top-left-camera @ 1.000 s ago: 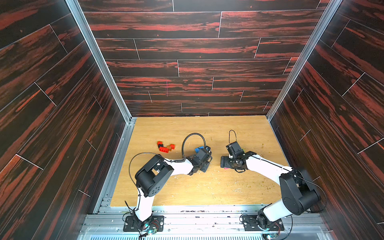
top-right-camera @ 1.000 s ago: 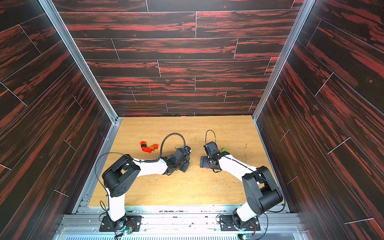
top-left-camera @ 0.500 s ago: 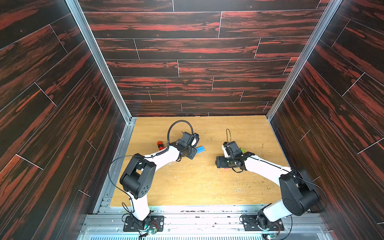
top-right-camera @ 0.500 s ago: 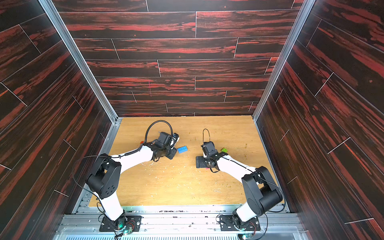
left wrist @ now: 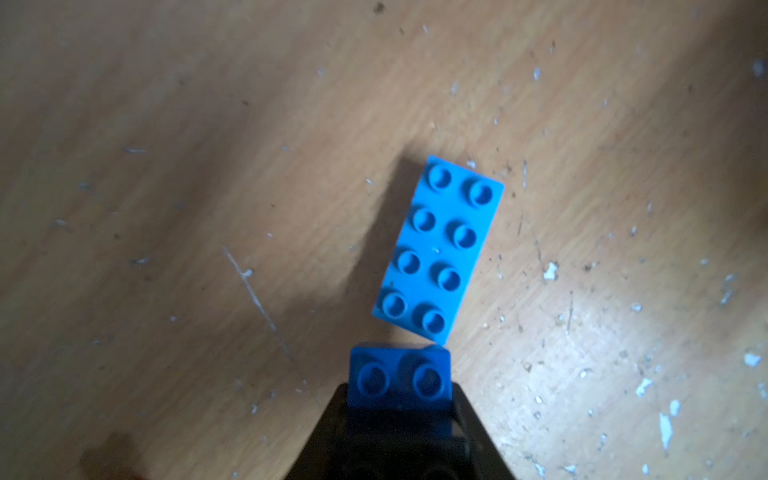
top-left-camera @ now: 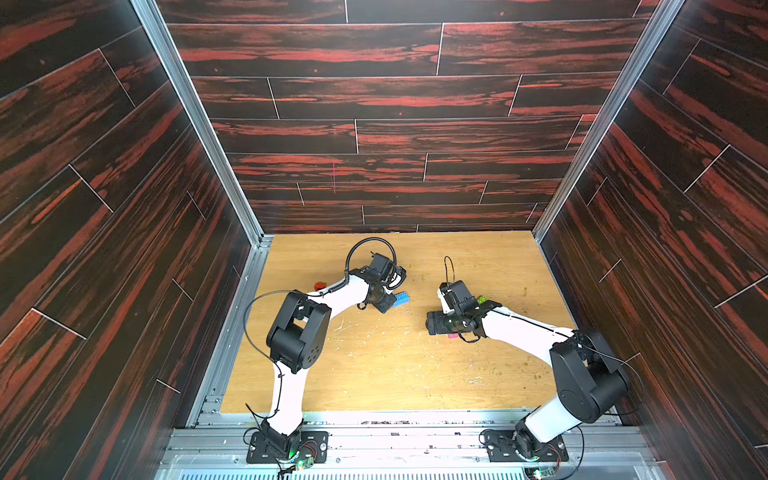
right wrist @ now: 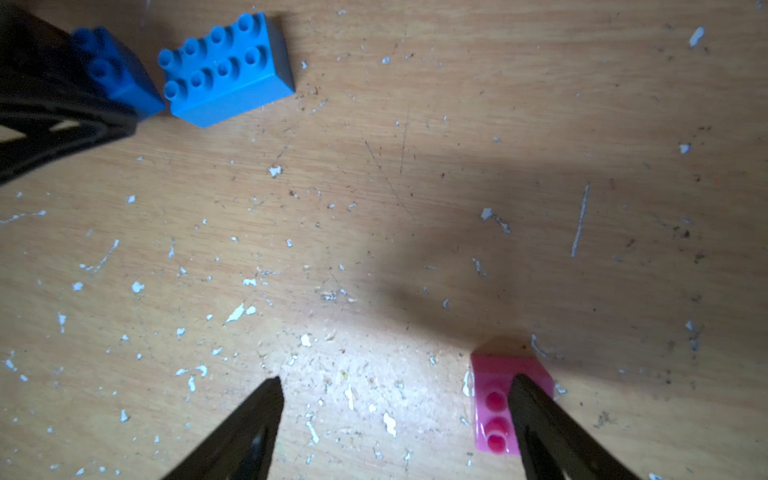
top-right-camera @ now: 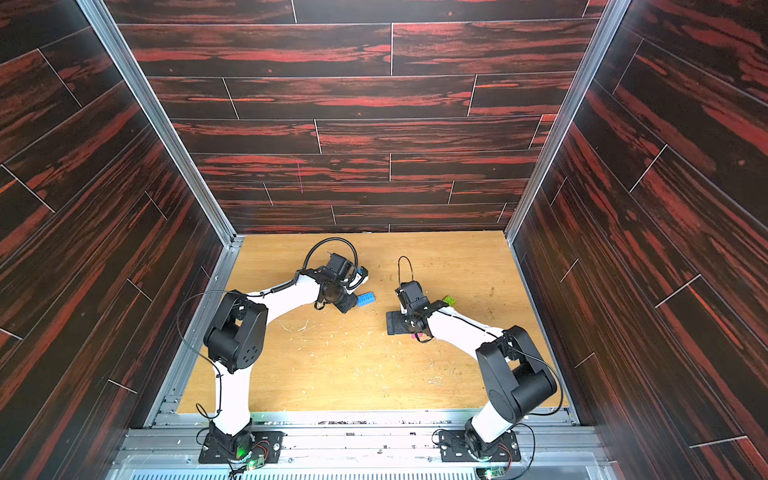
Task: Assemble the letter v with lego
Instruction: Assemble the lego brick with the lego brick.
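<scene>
Status as we see it: left gripper (left wrist: 401, 419) is clamped on a dark blue brick (left wrist: 400, 380), studs up, one finger on each side. We cannot tell if that brick rests on the wooden table (right wrist: 374, 249) or hangs just over it. Light blue long brick (left wrist: 438, 245) lies flat on the table, eight studs up, its near corner right at the dark blue brick's edge; we cannot tell if they touch. Right gripper (right wrist: 395, 386) has its jaws wide apart, with mostly bare table in the gap. One of its fingers (right wrist: 540, 415) overlaps the pink brick (right wrist: 492, 374), which sits on the table partly in the gap. In a top view we see a green brick (top-left-camera: 482, 299) just beside the right arm's wrist and a red brick (top-left-camera: 319, 286) partly hidden by the left arm, well apart from the blue pair.
</scene>
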Controlling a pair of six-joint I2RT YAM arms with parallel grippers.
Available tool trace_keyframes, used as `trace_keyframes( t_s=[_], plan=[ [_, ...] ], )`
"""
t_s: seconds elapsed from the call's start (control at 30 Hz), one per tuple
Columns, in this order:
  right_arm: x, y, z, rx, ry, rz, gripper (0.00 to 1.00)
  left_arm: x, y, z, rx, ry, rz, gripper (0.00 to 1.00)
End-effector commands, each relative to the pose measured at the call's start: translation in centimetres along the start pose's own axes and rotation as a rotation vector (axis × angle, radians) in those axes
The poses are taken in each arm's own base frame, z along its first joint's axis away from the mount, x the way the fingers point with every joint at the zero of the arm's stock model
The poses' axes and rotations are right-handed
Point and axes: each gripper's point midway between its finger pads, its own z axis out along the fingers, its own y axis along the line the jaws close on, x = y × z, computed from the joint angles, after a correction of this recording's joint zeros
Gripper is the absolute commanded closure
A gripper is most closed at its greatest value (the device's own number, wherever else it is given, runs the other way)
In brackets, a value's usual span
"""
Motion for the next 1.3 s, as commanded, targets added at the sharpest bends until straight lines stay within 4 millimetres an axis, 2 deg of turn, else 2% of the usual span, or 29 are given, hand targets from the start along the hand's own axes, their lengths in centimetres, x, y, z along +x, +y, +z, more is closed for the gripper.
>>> trace_keyframes(
  t_s=[0.0, 0.2, 0.4, 0.7, 1.07, 1.27],
  plan=[
    [-0.2, 0.2, 0.3, 0.014, 0.012, -0.010, 0.12, -0.7, -0.1, -1.1, 0.026, -0.003, 0.050, 0.75],
    [0.1, 0.1, 0.7, 0.023, 0.024, -0.010, 0.12, -1.1, -0.2, -1.9, 0.028, -0.025, 0.068, 0.75],
    [0.3, 0.1, 1.1, 0.037, 0.041, -0.012, 0.12, -1.2, -0.4, -1.5, 0.040, -0.030, 0.086, 0.75],
    [0.4, 0.0, 1.5, 0.050, 0.049, -0.011, 0.12, -2.4, -0.3, -2.1, 0.055, -0.091, 0.092, 0.75],
    [0.6, -0.2, 1.6, 0.071, 0.056, -0.010, 0.12, -2.3, 0.1, -0.8, 0.071, -0.093, 0.083, 0.75],
    [0.5, -0.1, 1.6, 0.075, 0.058, -0.009, 0.12, -1.5, 0.4, 0.0, 0.086, -0.062, 0.079, 0.75]
  ],
)
